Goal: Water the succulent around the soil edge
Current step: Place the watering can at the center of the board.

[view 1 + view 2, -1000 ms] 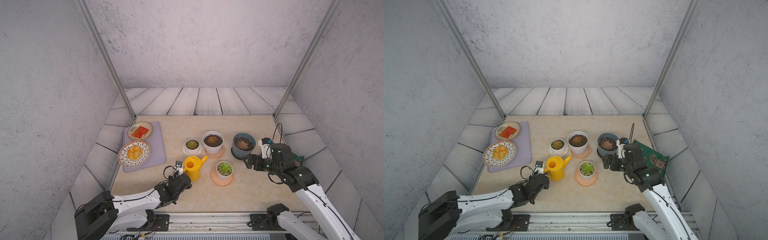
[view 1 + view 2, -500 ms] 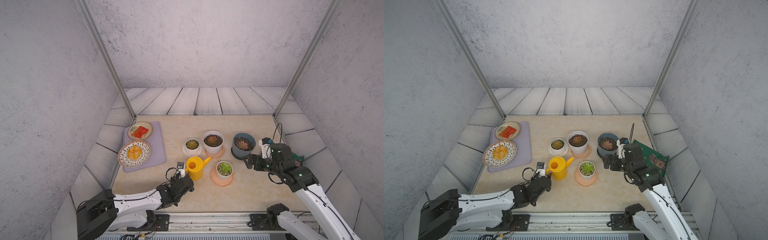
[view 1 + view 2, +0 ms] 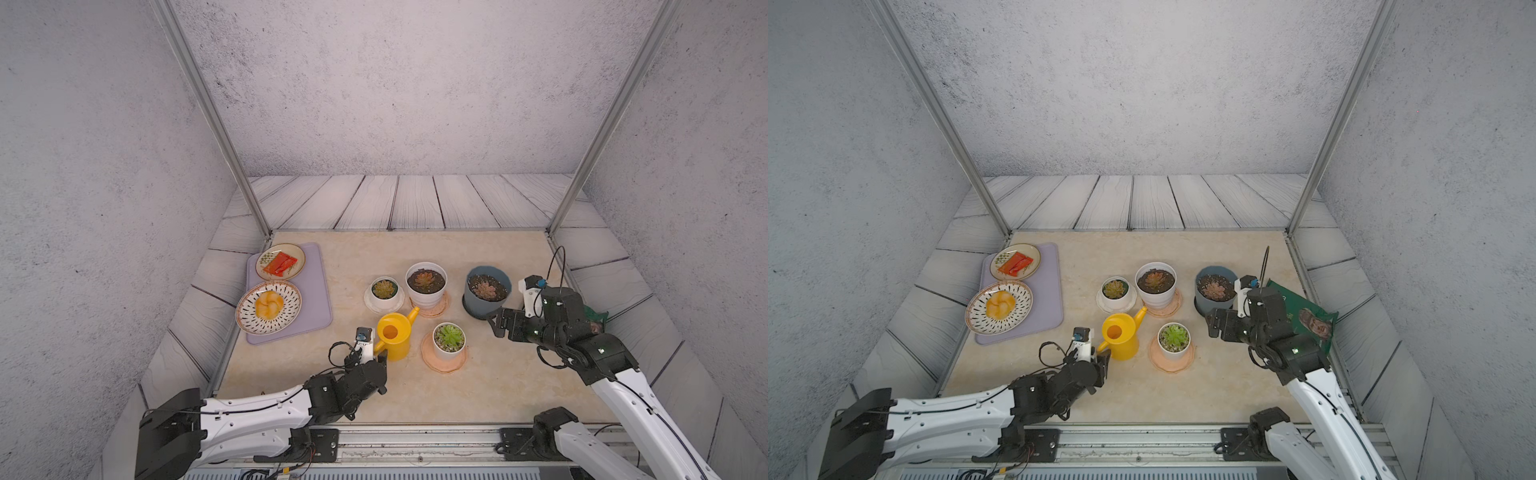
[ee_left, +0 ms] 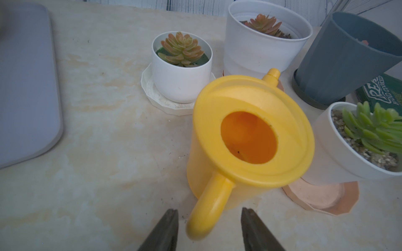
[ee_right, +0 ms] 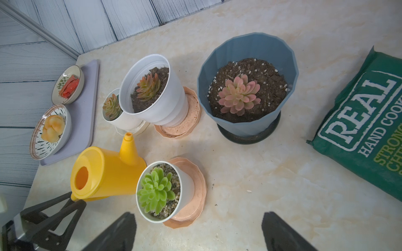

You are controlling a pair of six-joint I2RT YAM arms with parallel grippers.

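1. Our left claw point(image 4: 209, 209) is spread and pinches nothing. There are gaps between each finger and the can's handle point(image 4: 214, 195).
2. The can point(image 3: 392, 338) stands upright on the table point(image 3: 478, 386), just ahead of that claw. Its handle lies between the fingers and its spout point(image 3: 412, 313) points away.
3. The green succulent point(image 3: 449, 336), potted on a pink saucer point(image 3: 444, 360), sits just beside the can, ahead and right of the left claw.
4. Our right claw point(image 3: 494, 322) is spread wide and empty, above the table, with the green succulent near and ahead of it.
5. The pink succulent point(image 3: 485, 289) grows in soil in a blue pot point(image 3: 473, 305) just beside the right claw.
6. Past the spout, farther from the left claw, stand a small pot point(image 3: 384, 299) and a big pot point(image 3: 428, 296), each with a reddish plant.
7. A green bag point(image 3: 1304, 311) lies behind the right claw.
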